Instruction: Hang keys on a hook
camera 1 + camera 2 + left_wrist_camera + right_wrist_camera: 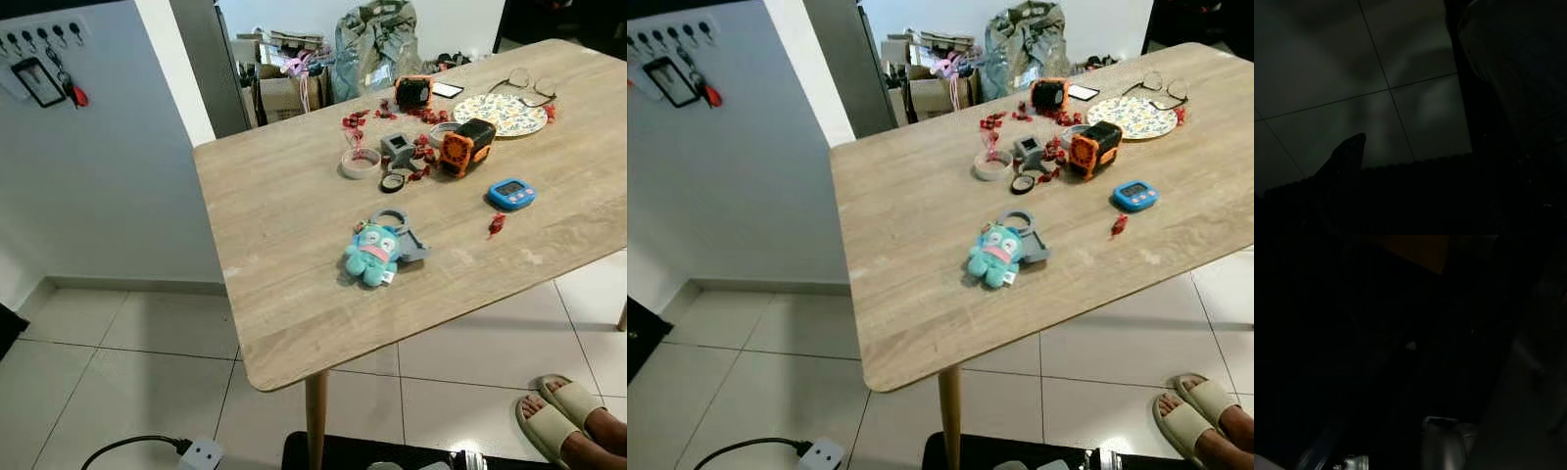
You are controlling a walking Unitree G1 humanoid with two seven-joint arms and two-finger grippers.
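A bunch of keys [400, 233] with a grey ring and a teal plush charm [371, 256] lies on the wooden table [284, 225], near its front edge. On the grey wall at the far left is a row of several hooks [44, 37]. A black card holder [39, 81] and a red tag [78, 95] hang from them. My left gripper [1347, 159] hangs idle in the dark above floor tiles. My right arm hangs idle in the shade, where little can be made out.
Further back on the table lie a tape roll [361, 163], two orange-black devices [466, 147], a blue timer [512, 193], a patterned plate [500, 114] and glasses [524, 83]. A person's sandalled feet [563, 421] are at the lower right. A power strip [201, 453] lies on the floor.
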